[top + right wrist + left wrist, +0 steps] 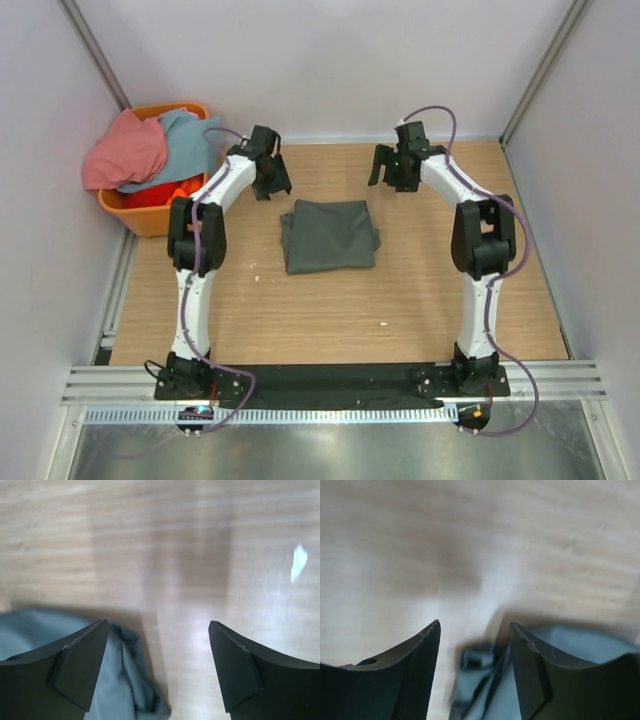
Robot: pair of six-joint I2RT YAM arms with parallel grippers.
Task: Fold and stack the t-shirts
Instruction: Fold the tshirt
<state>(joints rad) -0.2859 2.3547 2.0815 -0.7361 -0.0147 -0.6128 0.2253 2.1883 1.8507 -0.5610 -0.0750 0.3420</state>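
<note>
A dark grey t-shirt (328, 235) lies folded into a rough square in the middle of the wooden table. It shows blurred low in the left wrist view (485, 680) and at the lower left of the right wrist view (125, 680). A salmon-pink t-shirt (125, 150) and a light blue t-shirt (188, 145) lie heaped in the orange basket (150, 215). My left gripper (272, 178) is open and empty above the table beyond the shirt's far left corner. My right gripper (392, 170) is open and empty beyond its far right corner.
The orange basket stands on the table's far left corner, with an orange cloth (165, 193) inside. White walls close in the table on three sides. Bare wood (330, 310) surrounds the folded shirt.
</note>
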